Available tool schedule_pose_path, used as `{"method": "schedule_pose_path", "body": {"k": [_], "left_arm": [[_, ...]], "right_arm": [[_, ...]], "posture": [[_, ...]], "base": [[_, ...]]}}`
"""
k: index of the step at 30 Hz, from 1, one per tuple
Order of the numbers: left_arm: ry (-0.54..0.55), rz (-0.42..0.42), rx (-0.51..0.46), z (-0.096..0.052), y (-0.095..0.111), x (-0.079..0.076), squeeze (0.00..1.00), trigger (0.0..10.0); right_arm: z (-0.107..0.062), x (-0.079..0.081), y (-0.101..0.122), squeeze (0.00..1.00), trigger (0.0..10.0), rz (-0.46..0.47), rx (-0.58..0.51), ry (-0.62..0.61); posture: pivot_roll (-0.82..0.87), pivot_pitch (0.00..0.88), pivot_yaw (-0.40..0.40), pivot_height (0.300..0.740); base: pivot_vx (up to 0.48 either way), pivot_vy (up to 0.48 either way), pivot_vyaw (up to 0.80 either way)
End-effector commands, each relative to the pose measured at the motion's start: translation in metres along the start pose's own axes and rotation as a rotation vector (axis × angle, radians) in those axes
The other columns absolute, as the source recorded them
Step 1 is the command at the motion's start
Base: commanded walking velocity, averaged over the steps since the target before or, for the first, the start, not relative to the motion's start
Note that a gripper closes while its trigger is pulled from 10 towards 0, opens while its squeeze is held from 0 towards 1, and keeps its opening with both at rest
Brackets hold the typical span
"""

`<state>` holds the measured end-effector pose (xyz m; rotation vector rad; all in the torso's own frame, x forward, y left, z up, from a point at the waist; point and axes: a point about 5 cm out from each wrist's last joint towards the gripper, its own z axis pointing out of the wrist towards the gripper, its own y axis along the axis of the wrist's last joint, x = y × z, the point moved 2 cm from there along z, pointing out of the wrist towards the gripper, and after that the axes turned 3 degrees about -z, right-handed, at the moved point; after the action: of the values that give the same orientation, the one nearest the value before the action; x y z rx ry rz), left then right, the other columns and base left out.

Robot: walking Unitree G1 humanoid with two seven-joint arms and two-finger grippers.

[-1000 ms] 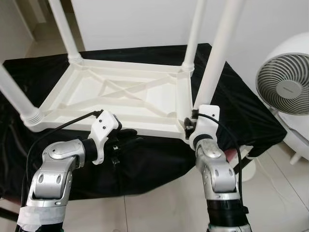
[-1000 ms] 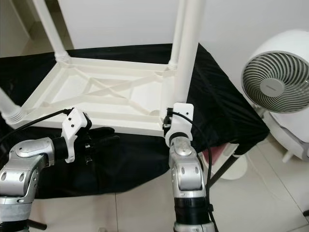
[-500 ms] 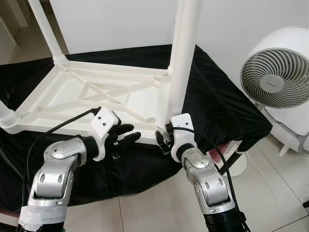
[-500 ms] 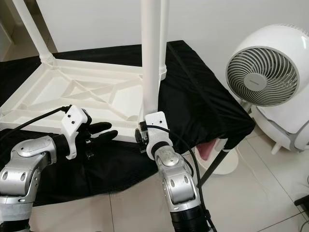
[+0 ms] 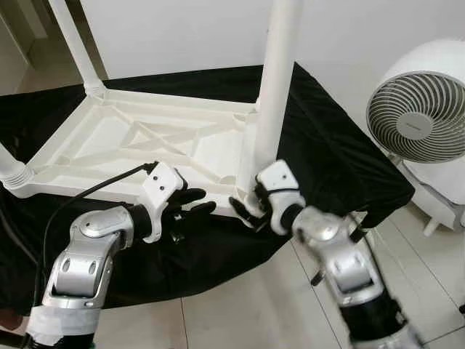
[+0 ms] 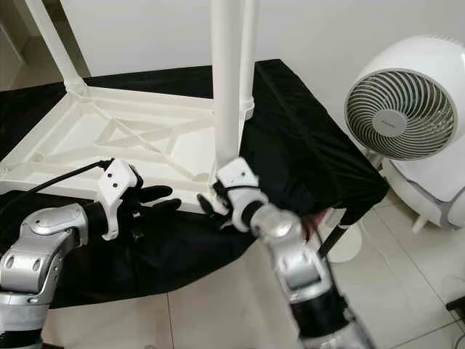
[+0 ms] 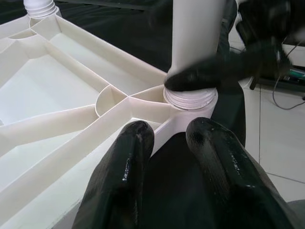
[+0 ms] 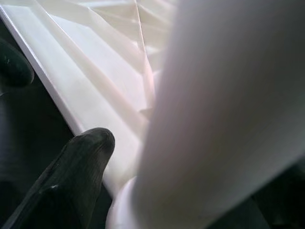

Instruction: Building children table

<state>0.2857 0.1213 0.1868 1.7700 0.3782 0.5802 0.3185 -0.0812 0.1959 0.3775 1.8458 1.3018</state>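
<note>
The white plastic table [image 5: 102, 142] lies upside down on a black cloth [image 5: 327, 145], its legs pointing up. My right gripper [image 5: 251, 205] is at the foot of the near right leg [image 5: 280, 80], open around it just above the threaded collar [image 7: 190, 98]. One right finger [image 8: 71, 176] lies beside the leg [image 8: 224, 119] and against the table's rim. My left gripper [image 5: 207, 201] is open just in front of the table's front rim, left of that corner. Its two fingers [image 7: 133, 157] rest over the cloth with nothing between them.
A white round fan [image 5: 425, 116] stands on the tiled floor [image 5: 254, 305] to the right. Other legs rise at the far left [image 5: 76, 47] and near left [image 5: 11, 171] corners. The cloth hangs over the front edge, with a black stand below at the right.
The camera has shifted a little. My right arm has swung outward to the right while its gripper stays at the leg's foot. The left gripper has hardly moved.
</note>
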Motion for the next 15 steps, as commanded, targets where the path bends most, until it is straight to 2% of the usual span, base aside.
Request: {"method": "schedule_pose_path", "body": {"k": [1, 6, 9, 11, 15], "left_arm": [[-0.042, 0.012, 0.017, 0.000, -0.003, -0.005, 0.00, 10.0], [-0.080, 0.035, 0.028, 0.000, -0.002, -0.006, 0.00, 10.0], [-0.093, 0.039, 0.030, -0.001, -0.001, -0.007, 0.00, 10.0], [-0.136, 0.050, 0.035, -0.003, -0.001, -0.010, 0.00, 10.0], [-0.157, 0.052, 0.036, -0.004, 0.000, -0.012, 0.00, 10.0]], "right_arm": [[0.004, 0.004, 0.000, 0.00, 10.0, -0.014, -0.018, 0.065], [0.011, -0.007, 0.002, 0.00, 10.0, -0.041, -0.016, 0.093], [0.012, -0.008, 0.002, 0.00, 10.0, -0.033, -0.013, 0.120], [0.014, -0.006, 0.001, 0.00, 10.0, 0.003, -0.009, 0.204], [0.015, -0.005, -0.001, 0.00, 10.0, 0.022, -0.010, 0.249]], "posture": [[-0.07, 0.097, 0.036, 0.740], [-0.06, 0.096, 0.035, 0.740], [-0.06, 0.096, 0.035, 0.740], [-0.06, 0.096, 0.035, 0.740], [-0.06, 0.096, 0.037, 0.740]], "base": [[0.000, 0.000, 0.00], [0.000, 0.000, 0.00], [0.000, 0.000, 0.00], [0.000, 0.000, 0.00], [0.000, 0.000, 0.00]]}}
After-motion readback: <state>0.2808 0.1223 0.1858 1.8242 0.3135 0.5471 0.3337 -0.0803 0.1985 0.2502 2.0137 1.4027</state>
